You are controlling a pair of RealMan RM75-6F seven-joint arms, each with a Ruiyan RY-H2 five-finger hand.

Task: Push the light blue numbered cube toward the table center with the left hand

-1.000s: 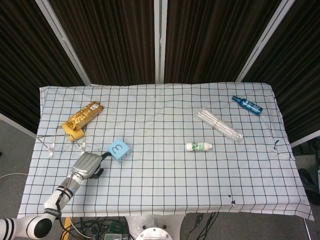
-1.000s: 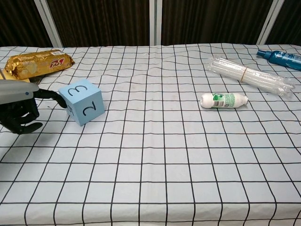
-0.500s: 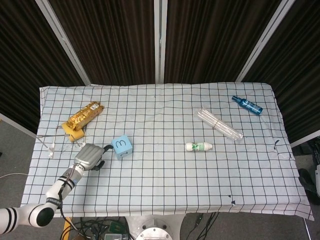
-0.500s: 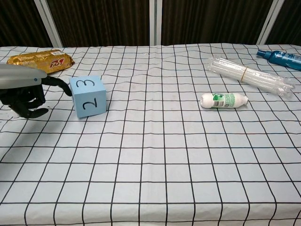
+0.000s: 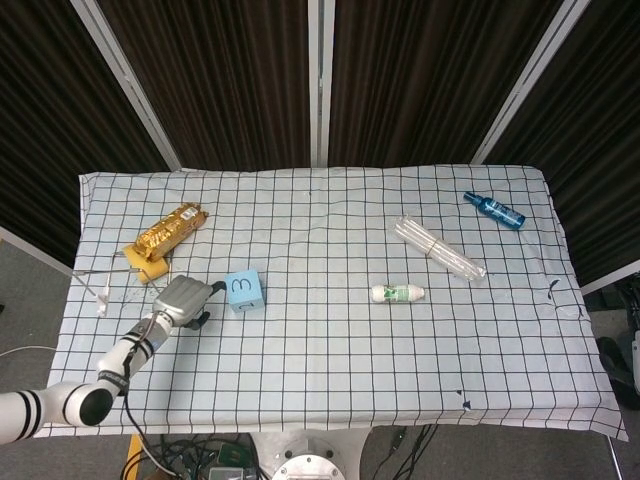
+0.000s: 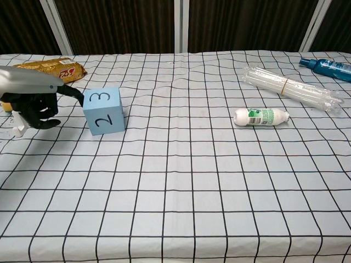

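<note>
The light blue numbered cube (image 5: pixel 243 291) (image 6: pixel 105 110) stands on the checked tablecloth, left of the middle, showing a 3 on top and a 2 on its near face. My left hand (image 5: pixel 182 301) (image 6: pixel 34 98) sits just to the cube's left. One dark finger reaches out and touches the cube's left side; the other fingers curl under the grey back of the hand, holding nothing. My right hand appears in neither view.
A gold snack packet (image 5: pixel 166 229) (image 6: pixel 48 68) lies behind my left hand, with a yellow block (image 5: pixel 146 264) and a white clip beside it. A small white bottle (image 5: pixel 398 293), a clear tube bundle (image 5: pixel 436 248) and a blue spray bottle (image 5: pixel 494 209) lie to the right.
My left hand has moved away from me and rightward, pushing the cube. The cube has slid toward the middle and turned, so its 2 face now looks squarely at the chest camera.
</note>
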